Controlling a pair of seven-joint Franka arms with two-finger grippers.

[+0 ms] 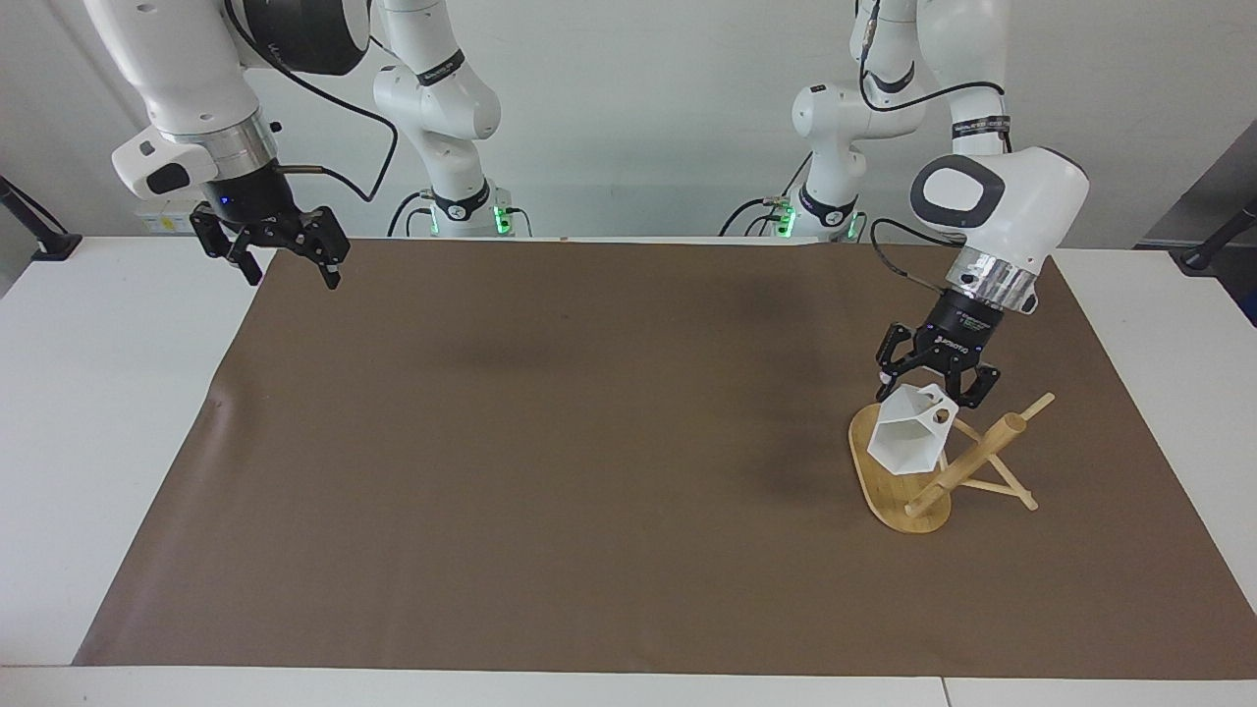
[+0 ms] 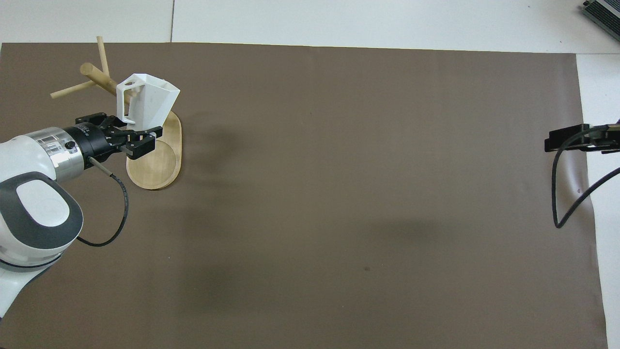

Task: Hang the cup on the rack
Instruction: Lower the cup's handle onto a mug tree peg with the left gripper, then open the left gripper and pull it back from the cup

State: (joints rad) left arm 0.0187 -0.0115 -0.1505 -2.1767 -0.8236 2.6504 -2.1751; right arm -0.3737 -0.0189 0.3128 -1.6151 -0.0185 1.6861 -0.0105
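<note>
Your left gripper [image 1: 931,385] is over the rack [image 1: 923,469], at the left arm's end of the table. Its fingertips are wide apart on the cup [image 1: 909,439], pinching it at the handle side. The cup is tilted, with its mouth turned away from the robots, and it sits against the rack's central post above the oval base. You cannot tell whether a peg passes through the handle hole.

Your right gripper [image 1: 285,263] waits in the air over the side edge of the brown mat [image 1: 550,462] at the right arm's end, well out from the robots. Its fingers are spread wide and hold nothing.

Count of items: one cup, one rack, one mat, two grippers. The rack shows one thick post and thin crossing pegs.
</note>
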